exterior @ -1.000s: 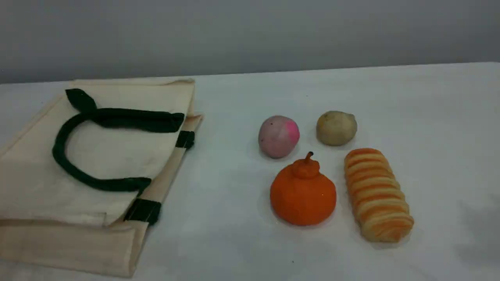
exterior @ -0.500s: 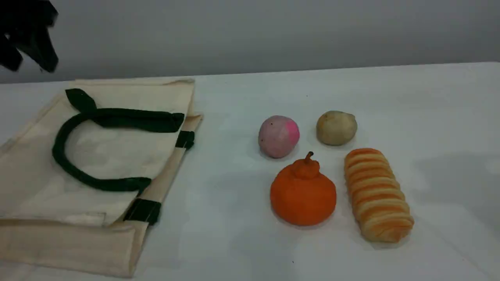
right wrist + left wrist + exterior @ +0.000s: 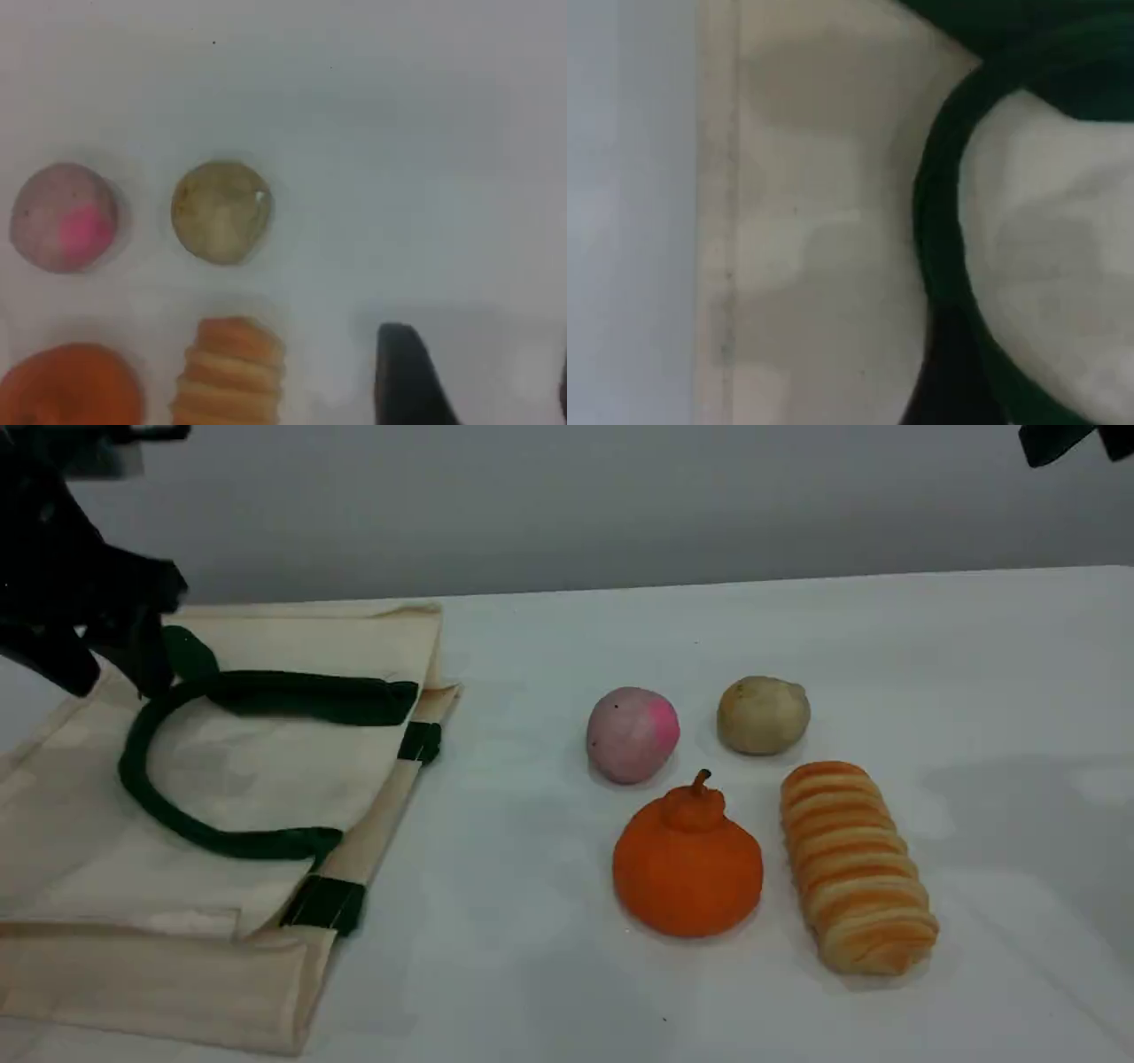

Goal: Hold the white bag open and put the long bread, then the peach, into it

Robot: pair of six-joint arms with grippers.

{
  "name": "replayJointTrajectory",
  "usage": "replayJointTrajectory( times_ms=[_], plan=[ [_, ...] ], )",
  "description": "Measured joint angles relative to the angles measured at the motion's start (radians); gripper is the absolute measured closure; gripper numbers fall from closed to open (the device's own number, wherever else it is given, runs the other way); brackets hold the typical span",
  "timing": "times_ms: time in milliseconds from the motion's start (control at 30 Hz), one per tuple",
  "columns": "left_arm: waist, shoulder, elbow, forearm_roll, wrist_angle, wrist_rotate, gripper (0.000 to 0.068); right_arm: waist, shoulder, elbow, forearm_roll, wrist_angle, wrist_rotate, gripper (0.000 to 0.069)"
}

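The bag lies flat and closed on the left of the surface. One green handle curls in a loop on its upper face. A second green patch shows at the bag's right edge.

The left claw hangs over the bag's far left corner, just beside the far end of the handle. Its two fingers are spread with nothing between them. Its own camera shows cream cloth, the curve of the handle and a strip of the pale table.

The foods sit well apart from the bag, on the right half of the surface. The peach is nearest the bag, with a beige lump just beside it on the right. In front of the peach stands an orange fruit with its stem up. The bread lies to the right of that fruit, close but not touching, with one end near the beige lump and the other toward the camera.

The right claw is high at the top right, well above the foods. It touches nothing, and its fingers seem parted, though only one tip shows clearly.
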Motion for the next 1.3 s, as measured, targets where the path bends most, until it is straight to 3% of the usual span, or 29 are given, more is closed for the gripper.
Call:
replayJointTrajectory(
  times_ms=[233,567,967,1067,1233,1300],
  plan=[
    [0.001,0.039,-0.001,0.027,-0.019,-0.011,0.0248,0.000,0.000,0.000,0.000,0.001,0.000,0.0358],
    [0.001,0.093,-0.001,0.185,-0.033,-0.163,0.0248,0.000,-0.001,0.000,-0.001,0.002,0.000,0.0358],
    [0.001,0.158,-0.001,0.185,-0.091,-0.163,0.0251,0.000,-0.001,0.000,-0.001,0.006,0.000,0.0358],
    [0.001,0.158,-0.001,0.185,-0.107,-0.163,0.0305,0.000,-0.001,0.000,-0.001,0.007,0.000,0.0358],
    [0.001,0.158,-0.001,0.185,-0.107,-0.151,0.0570,0.000,-0.001,0.000,-0.001,0.007,0.000,0.0358],
    [0.001,0.158,-0.001,0.185,-0.110,-0.146,0.0590,0.000,-0.001,0.000,-0.001,0.007,0.000,0.0358]
  ],
)
